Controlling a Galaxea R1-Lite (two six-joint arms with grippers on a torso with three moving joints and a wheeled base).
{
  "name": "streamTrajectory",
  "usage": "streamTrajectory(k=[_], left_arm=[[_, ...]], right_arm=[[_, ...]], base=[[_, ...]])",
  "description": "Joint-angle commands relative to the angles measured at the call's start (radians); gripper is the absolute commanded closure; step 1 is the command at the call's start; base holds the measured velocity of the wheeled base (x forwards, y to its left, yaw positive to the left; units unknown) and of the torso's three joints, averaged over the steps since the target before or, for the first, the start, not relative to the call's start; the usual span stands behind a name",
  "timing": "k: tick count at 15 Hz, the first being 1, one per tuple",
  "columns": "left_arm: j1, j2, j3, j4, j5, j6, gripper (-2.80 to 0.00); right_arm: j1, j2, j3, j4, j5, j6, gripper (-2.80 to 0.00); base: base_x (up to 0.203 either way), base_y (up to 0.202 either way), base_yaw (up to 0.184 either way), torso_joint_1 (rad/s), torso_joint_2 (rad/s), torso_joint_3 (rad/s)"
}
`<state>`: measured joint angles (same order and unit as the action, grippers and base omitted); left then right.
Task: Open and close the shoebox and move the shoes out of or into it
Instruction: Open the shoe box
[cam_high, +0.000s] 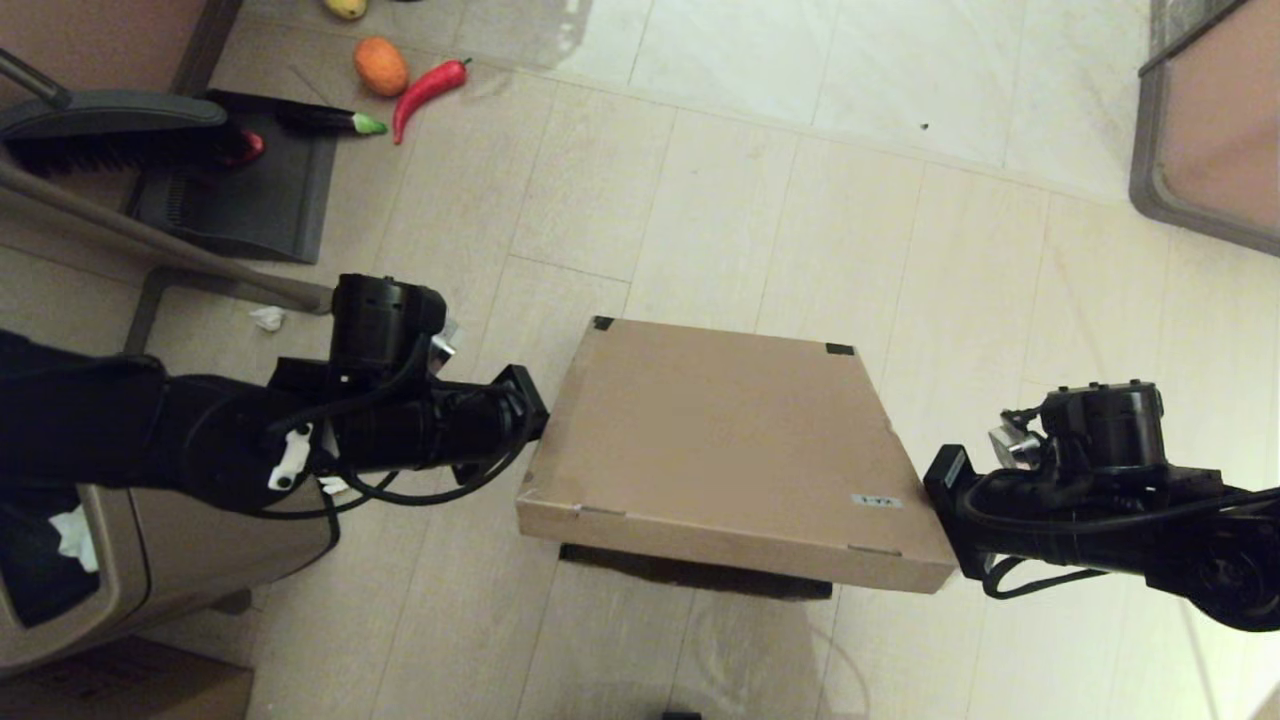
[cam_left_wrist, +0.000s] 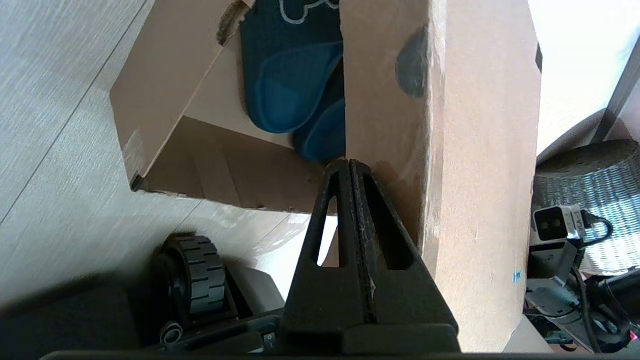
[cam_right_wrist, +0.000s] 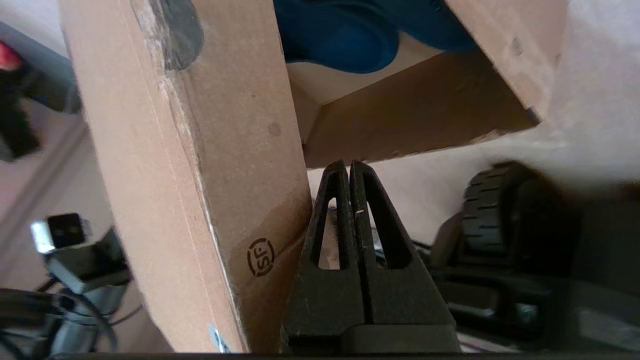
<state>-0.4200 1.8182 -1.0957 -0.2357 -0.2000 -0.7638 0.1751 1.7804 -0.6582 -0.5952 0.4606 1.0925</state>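
Plain brown cardboard shoebox (cam_high: 730, 450) mid-frame on the floor, lid propped half-up by left gripper (cam_left_wrist: 348, 165) and right gripper (cam_right_wrist: 348, 167) — fingers clenched, tucked under its side edges as wedges, apparently — dark navy-blue slide slippers (cam_left_wrist: 290, 85) lying inside.

Both arms are matte black with looping black cables; each end effector (cam_left_wrist: 348, 165) (cam_right_wrist: 348, 167) has triangular slotted fingers.

Shoebox (cam_high: 730, 440) on floor, centred between both arms. Left gripper (cam_left_wrist: 349, 162) at its left edge, right gripper (cam_right_wrist: 348, 164) at its right edge, both under the raised lid. Shoes (cam_left_wrist: 295, 75) inside the box. Trash bin (cam_high: 150, 560) behind left arm.
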Motion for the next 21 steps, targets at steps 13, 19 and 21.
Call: streamTrajectory(k=[13,19,21], left_arm=[[0.057,-0.009,-0.032,-0.005,0.012,-0.004,0.0],[0.202,-0.015,-0.069,-0.012,0.013,-0.002,0.0],[0.219,-0.017,-0.065,-0.013,0.013,-0.003,0.0]], right_arm=[[-0.063,-0.009,-0.088,-0.015,0.262,0.327,0.0],[-0.071,-0.008,-0.162,-0.014,0.264,0.383,0.0],[-0.071,-0.008,-0.226,-0.014,0.285,0.441,0.0]], base=[[0.0,0.0,0.0,0.0,0.0,0.0],[0.0,0.0,0.0,0.0,0.0,0.0],[0.0,0.0,0.0,0.0,0.0,0.0]])
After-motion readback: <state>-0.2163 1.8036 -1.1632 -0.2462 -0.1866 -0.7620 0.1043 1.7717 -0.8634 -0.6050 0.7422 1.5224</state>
